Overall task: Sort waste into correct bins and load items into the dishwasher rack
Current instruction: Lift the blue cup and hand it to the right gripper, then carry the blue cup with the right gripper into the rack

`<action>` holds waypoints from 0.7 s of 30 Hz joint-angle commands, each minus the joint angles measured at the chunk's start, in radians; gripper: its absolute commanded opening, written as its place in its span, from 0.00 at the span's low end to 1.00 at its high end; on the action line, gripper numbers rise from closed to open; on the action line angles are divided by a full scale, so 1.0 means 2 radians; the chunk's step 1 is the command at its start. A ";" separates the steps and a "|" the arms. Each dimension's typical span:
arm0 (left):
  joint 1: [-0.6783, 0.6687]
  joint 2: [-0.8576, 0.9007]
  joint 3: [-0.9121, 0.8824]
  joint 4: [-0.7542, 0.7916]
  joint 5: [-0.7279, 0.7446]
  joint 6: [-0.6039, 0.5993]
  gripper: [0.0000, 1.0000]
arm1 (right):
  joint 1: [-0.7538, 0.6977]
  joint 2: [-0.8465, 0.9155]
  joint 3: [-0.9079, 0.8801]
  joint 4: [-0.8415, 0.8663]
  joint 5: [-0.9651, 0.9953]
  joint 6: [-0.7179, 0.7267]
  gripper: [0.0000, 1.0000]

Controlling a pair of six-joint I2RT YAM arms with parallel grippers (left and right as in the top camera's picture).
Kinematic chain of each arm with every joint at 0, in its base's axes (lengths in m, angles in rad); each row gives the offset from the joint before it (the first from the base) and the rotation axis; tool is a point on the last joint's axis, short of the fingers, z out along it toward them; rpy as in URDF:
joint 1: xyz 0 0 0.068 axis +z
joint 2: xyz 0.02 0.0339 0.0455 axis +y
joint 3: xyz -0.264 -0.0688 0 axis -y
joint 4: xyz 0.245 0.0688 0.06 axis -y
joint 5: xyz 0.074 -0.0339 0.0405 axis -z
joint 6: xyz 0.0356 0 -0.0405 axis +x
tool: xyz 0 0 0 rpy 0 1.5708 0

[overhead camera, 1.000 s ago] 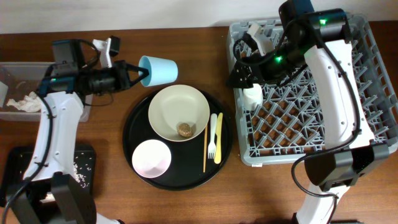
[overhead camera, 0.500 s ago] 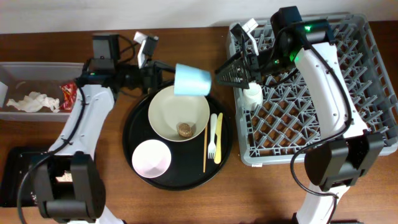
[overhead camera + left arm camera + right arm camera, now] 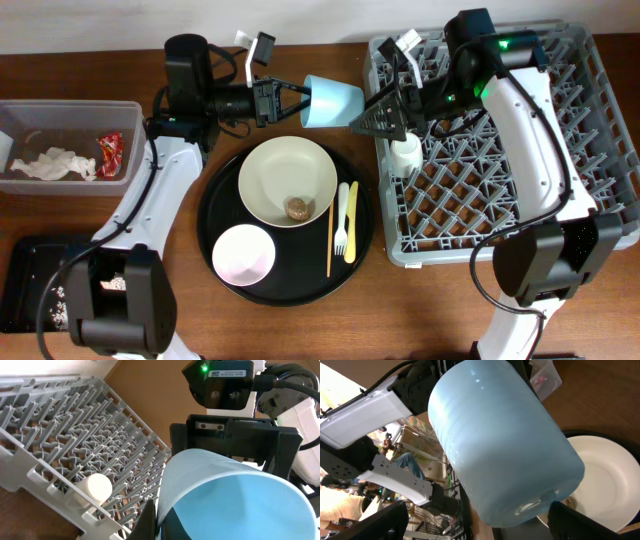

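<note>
change: light blue cup has travelled over, base now between the tips of the right gripper
left gripper: pinching the rim
right gripper: spread wide, not clamped yet
means: handoff coming, then the dishwasher rack, I'd guess

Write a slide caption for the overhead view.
Left gripper holds a blue cup out to the open right gripper by the rack.

Brown wooden counter, four things sitting on it. Just under and robot-side of the left gripper, the round black tray. Well out to its left, the clear tub and the flat black tray (arm partly covering it). Right of the right gripper, the grey rack.
</note>
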 commanded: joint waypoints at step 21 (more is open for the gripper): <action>-0.015 0.005 0.005 -0.018 0.101 0.001 0.00 | 0.015 -0.002 0.000 0.005 -0.005 -0.035 0.75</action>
